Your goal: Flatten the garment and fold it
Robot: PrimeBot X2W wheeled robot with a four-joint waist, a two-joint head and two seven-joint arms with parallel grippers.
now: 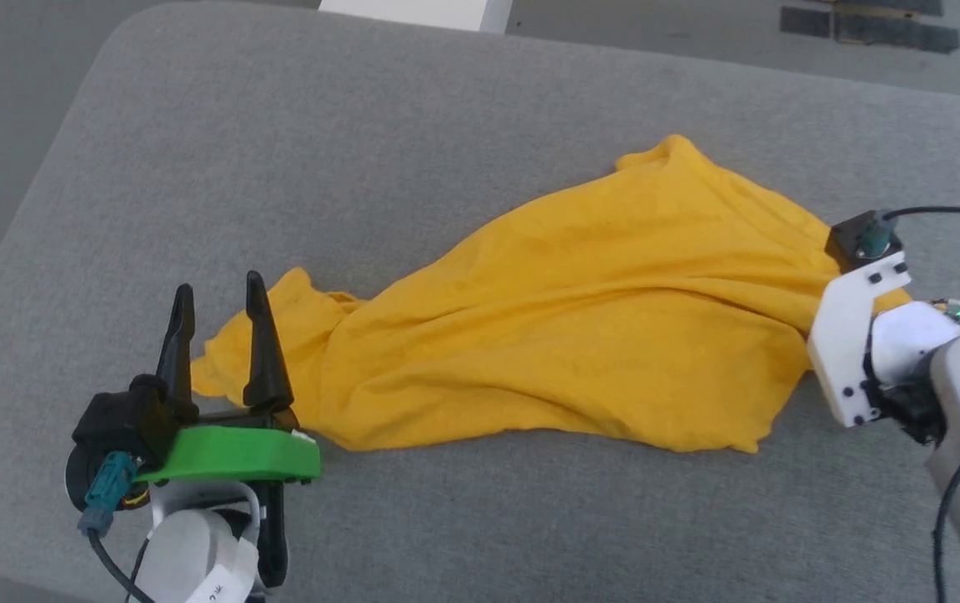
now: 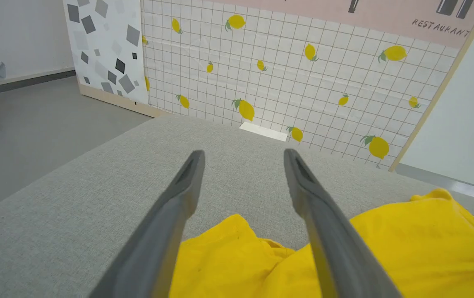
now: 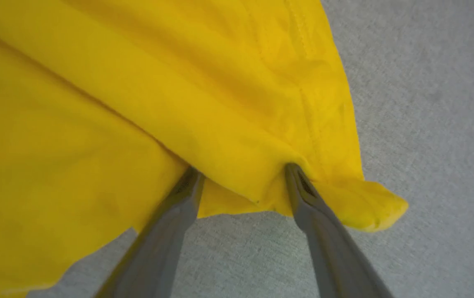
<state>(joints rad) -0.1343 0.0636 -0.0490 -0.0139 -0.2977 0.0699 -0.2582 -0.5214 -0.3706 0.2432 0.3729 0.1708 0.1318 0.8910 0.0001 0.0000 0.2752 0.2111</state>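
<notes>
- Mustard-yellow cloth of the garment [image 1: 580,327] is spread in a rumpled band across the grey upholstered surface [image 1: 346,134], from lower left to the right side of the head view
- At lower left, the left gripper [image 1: 220,283] is held wide open over the garment's narrow end; nothing is gripped between its fingers
- At the right, the right gripper [image 3: 242,169] is also seen spread wide, its fingertips tucked under a fold of the garment, which is not pinched
</notes>
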